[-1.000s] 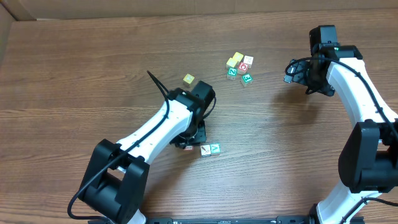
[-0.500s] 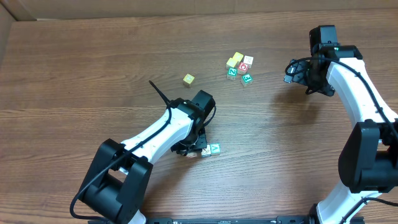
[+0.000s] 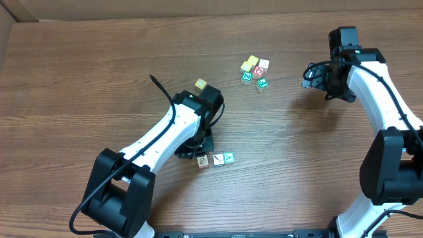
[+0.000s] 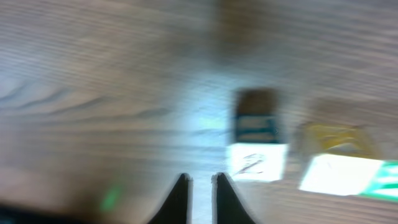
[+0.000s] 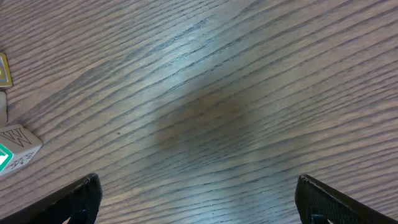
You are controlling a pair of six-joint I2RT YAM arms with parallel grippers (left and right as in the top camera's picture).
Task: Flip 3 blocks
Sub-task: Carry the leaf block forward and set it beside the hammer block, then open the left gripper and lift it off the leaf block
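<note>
Three small blocks lie in a row on the table: a white-faced block (image 3: 203, 160) with a brown mark, a second white block (image 3: 218, 159), and a teal-green block (image 3: 229, 158). My left gripper (image 3: 197, 150) hovers just up and left of the row, shut and empty. In the blurred left wrist view its fingertips (image 4: 200, 186) nearly touch, with the marked white block (image 4: 256, 163) just ahead to the right and the white and green blocks (image 4: 342, 175) beyond it. My right gripper (image 3: 309, 77) stands wide open over bare wood (image 5: 205, 205) at the far right.
A cluster of yellow, red, white and green cubes (image 3: 254, 71) sits at the back centre. A lone yellowish cube (image 3: 200, 84) lies behind the left arm. A cube with a W (image 5: 15, 146) shows at the left edge of the right wrist view.
The left gripper let go of the marked white block beside the other two, drew back up and to the left, and closed. The right arm has not moved.
</note>
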